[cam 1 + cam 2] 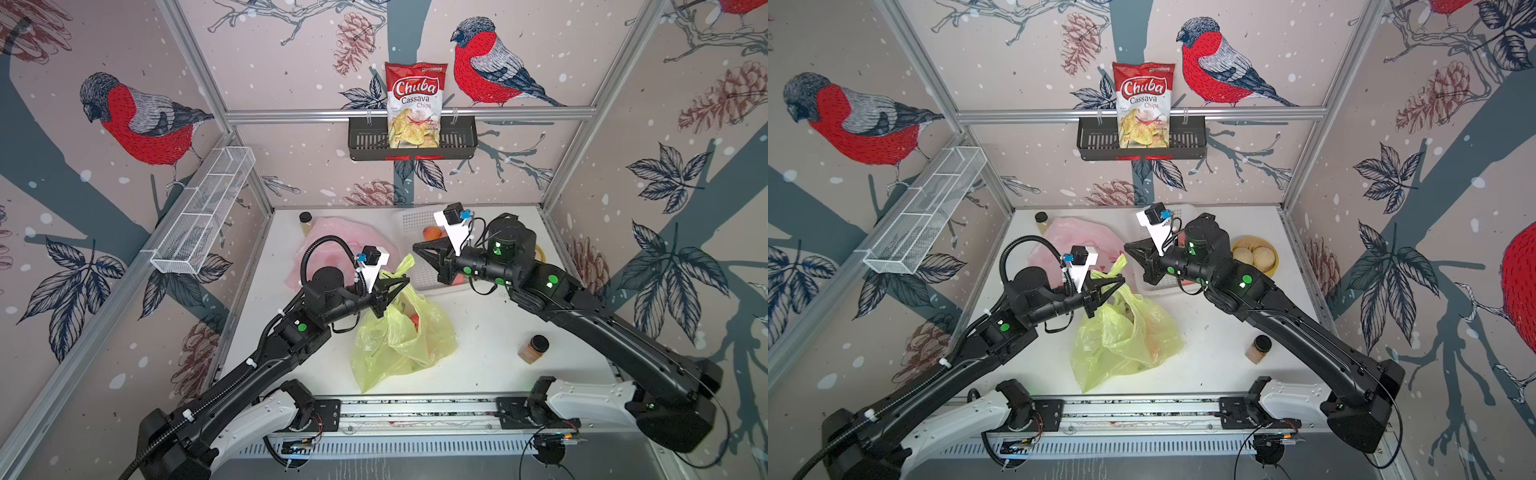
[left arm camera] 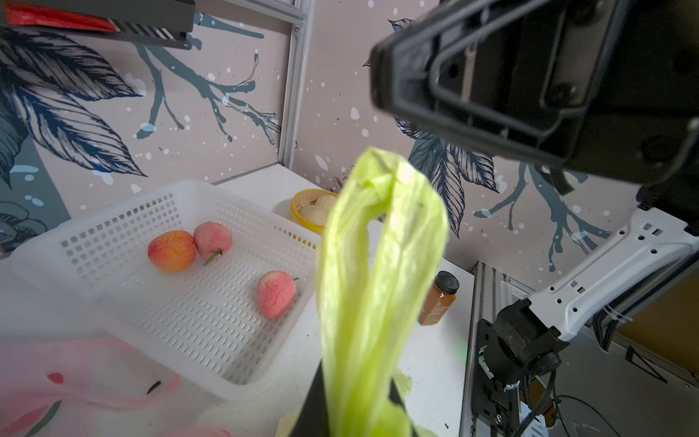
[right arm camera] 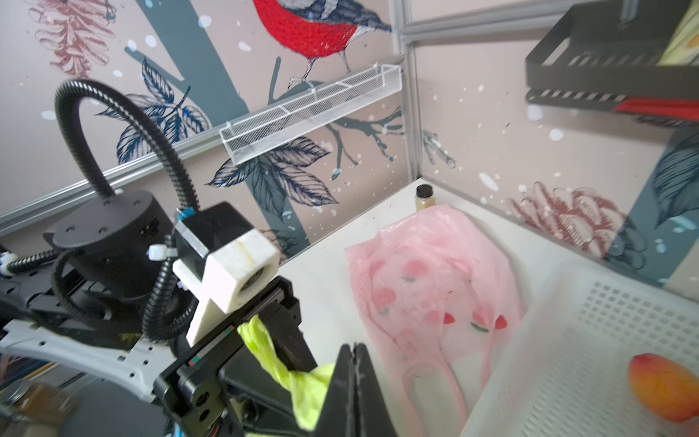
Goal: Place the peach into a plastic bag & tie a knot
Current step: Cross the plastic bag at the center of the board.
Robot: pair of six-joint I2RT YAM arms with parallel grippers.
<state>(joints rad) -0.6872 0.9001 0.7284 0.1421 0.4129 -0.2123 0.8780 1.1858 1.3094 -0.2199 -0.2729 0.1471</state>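
Left hand (image 1: 403,282) is pinched narrow on the handle loop (image 2: 378,227) of the green bag (image 1: 399,340), holding it up over mid worktop (image 1: 490,332). The bag body slumps on the near side. A peach (image 1: 414,321) shows orange-red through the plastic, inside the bag. Right hand (image 1: 417,249) is closed tight with nothing between its fingers (image 3: 346,378), just beside the loop's top.

A white basket (image 2: 189,302) at far right holds three more peaches, two touching (image 2: 172,251) (image 2: 213,238) and one apart (image 2: 276,293). A pink bag (image 1: 332,241) lies flat far left, with a small bottle (image 1: 306,222) behind it. An orange jar with a black lid (image 1: 534,349) stands near right. A yellow bowl of buns (image 1: 1254,255) is far right.

The chip bag (image 1: 415,104) in the black wall rack (image 1: 457,141) reads "Chuba Cassava Chips". Its smaller print is unreadable.
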